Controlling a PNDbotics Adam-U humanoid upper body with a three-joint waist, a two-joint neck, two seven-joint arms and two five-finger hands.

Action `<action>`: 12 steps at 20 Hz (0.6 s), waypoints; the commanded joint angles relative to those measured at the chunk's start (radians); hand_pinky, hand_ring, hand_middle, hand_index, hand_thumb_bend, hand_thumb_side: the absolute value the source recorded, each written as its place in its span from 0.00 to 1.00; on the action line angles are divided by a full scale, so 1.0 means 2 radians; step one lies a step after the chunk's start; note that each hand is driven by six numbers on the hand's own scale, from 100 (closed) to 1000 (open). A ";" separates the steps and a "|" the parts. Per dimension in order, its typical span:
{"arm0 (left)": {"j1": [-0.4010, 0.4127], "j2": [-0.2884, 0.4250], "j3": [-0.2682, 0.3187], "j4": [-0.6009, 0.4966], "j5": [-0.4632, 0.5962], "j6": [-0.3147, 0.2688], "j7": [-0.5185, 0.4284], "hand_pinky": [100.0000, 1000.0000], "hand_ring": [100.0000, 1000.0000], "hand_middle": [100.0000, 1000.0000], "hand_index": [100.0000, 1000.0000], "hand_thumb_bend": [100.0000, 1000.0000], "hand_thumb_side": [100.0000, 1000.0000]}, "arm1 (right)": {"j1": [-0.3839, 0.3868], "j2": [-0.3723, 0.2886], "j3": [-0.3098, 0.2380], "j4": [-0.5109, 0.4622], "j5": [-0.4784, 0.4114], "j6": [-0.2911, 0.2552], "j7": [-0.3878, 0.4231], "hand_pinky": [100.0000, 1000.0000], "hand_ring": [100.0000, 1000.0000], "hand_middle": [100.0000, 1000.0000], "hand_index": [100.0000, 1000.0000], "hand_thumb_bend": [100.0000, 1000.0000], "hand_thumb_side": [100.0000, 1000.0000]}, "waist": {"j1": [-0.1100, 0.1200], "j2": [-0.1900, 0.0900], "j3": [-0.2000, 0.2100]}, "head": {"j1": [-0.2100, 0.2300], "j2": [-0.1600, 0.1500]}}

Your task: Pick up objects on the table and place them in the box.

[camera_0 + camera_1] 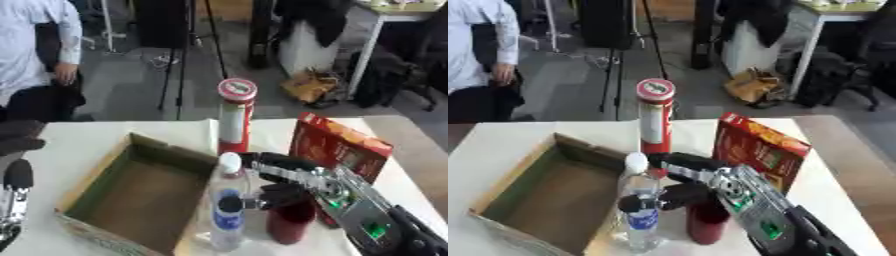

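right arm [376, 220]: enters from lower right corner, forearm angled up-left | right hand [282, 177]: fingers open, upper fingers [278, 161] above palm, thumb [234, 203] extended left below | left arm [16, 187]: partly visible at left edge, hand state indeterminate

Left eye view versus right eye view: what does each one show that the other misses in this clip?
Only the left eye view shows the left hand, a dark shape at the left edge; its fingers are not readable. The right eye view adds nothing of its own on the table. Both share the open cardboard box, the tall red canister standing behind it, the red carton, the clear bottle with the right hand open at it, and a dark red cup beside.
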 commanded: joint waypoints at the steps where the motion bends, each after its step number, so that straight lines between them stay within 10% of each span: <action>1: -0.003 0.004 -0.002 -0.007 0.002 0.000 -0.003 0.82 0.80 0.76 0.72 0.00 0.82 | -0.012 -0.002 -0.002 -0.003 0.007 0.004 -0.012 1.00 1.00 0.95 1.00 0.76 0.98 | 0.001 -0.006 0.000 | -0.002 -0.005; 12: -0.002 0.004 -0.003 -0.007 0.003 -0.001 -0.011 0.82 0.80 0.76 0.72 0.00 0.81 | -0.014 -0.001 -0.005 0.010 0.016 0.001 -0.036 0.99 0.98 0.89 0.93 0.70 0.96 | 0.002 -0.006 -0.001 | -0.005 -0.008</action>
